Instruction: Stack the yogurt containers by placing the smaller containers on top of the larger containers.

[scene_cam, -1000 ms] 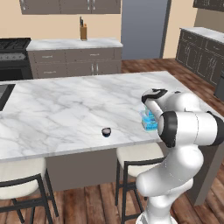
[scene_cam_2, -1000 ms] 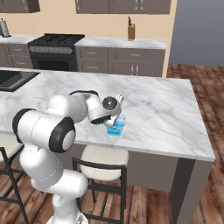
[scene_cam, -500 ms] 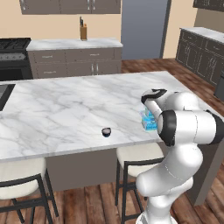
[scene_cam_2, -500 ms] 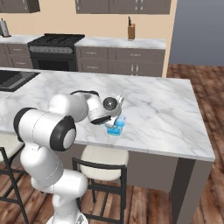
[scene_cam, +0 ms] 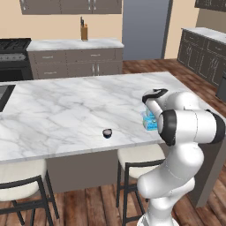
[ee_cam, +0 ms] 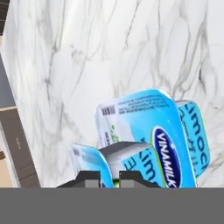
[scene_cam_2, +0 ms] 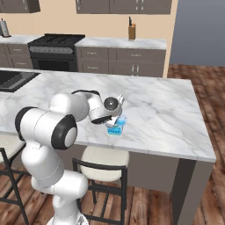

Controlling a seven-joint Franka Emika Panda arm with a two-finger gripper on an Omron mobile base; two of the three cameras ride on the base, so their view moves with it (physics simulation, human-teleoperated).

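Blue tub [scene_cam: 149, 120] is seen near the marble island's [scene_cam: 66, 110] front edge under the gripper [ee_cam: 109, 179], jaws apart with part of it between them. Dark cup [scene_cam: 107, 132] is set apart, open marble around.

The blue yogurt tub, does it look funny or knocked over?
A bit. In the hand view the blue tub looks tipped, its lid facing the camera, and the gripper has part of it between its parted fingers. The little dark cup that belongs on top sits by itself, farther along the counter. Nothing is spilled.
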